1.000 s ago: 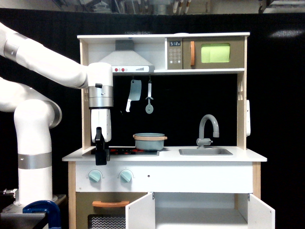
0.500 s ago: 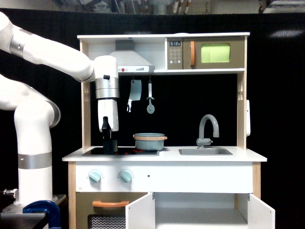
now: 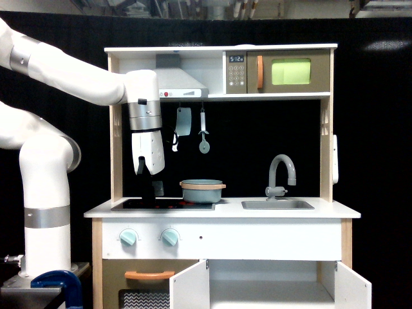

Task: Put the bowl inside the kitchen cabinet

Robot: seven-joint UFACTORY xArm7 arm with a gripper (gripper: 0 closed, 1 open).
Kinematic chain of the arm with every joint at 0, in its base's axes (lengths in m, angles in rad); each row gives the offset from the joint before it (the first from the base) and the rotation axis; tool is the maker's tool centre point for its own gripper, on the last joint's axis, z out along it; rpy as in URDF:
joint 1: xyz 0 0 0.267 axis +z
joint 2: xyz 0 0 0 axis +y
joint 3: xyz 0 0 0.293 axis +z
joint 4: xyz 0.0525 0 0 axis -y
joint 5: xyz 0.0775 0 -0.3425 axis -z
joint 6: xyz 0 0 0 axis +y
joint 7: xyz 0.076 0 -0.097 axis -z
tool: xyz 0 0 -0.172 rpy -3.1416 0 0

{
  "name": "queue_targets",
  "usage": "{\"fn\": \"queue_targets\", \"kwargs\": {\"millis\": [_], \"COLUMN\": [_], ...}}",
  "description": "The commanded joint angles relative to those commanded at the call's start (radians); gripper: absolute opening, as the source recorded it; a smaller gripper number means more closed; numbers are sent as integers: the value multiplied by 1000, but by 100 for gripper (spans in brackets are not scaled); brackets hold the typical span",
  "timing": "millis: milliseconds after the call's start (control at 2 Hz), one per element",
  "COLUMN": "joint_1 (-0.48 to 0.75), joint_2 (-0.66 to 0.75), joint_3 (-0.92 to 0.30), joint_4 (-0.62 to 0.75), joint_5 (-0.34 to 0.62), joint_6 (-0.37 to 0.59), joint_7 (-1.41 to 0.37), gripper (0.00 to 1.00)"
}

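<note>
The grey-blue bowl with its tan-orange rim stands upright on the black stovetop, near its end on the exterior view's right. My gripper hangs fingers-down over the stovetop, to the left of the bowl and apart from it. Its dark fingers merge with the black background, so their spacing does not show; nothing visible sits between them. Below the counter, the kitchen cabinet has both white doors swung open, and its white inside shows.
A grey faucet and sink lie right of the bowl. A toy cleaver and a utensil hang from the rail above the stove. The orange-handled oven sits left of the cabinet. The microwave is on top.
My arm has moved up and toward the exterior view's right, from the counter's front left edge to over the stovetop, closer to the bowl. The bowl has not moved.
</note>
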Motion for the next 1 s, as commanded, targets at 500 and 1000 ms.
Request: {"fn": "queue_targets", "kwargs": {"millis": [500,1000], "joint_1": [55,24], "joint_2": [45,103], "joint_3": [-30,-40], "joint_4": [99,130], "joint_5": [31,144], "joint_6": [-25,-57], "joint_7": [-30,149], "gripper": [100,100]}}
